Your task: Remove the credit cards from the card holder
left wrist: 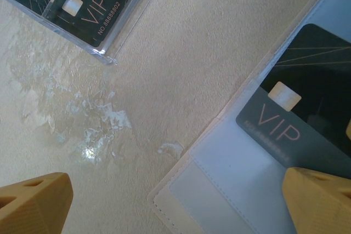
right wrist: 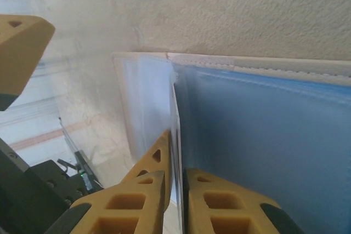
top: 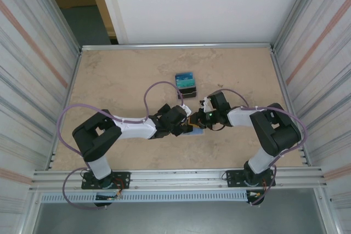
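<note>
Right gripper (right wrist: pixel 184 201) jaws are pinched on a thin holder (right wrist: pixel 263 152) edge, left gripper (left wrist: pixel 175 206) jaws spread wide; one card (left wrist: pixel 299 108) is lodged in the holder, lower right, a second card (left wrist: pixel 82 4) cased upper left.

Beige tabletop (top: pixel 109 80) between ribbed metal side walls (top: pixel 33 53), white back panel (top: pixel 208 4); possibly a doorway (top: pixel 82 20) upper left.

the top external camera looked steeply down from above the near edge over the whole table (top: pixel 120 75). the 2 wrist cameras sat very close above it, both framing the card holder (left wrist: pixel 219 184).
</note>
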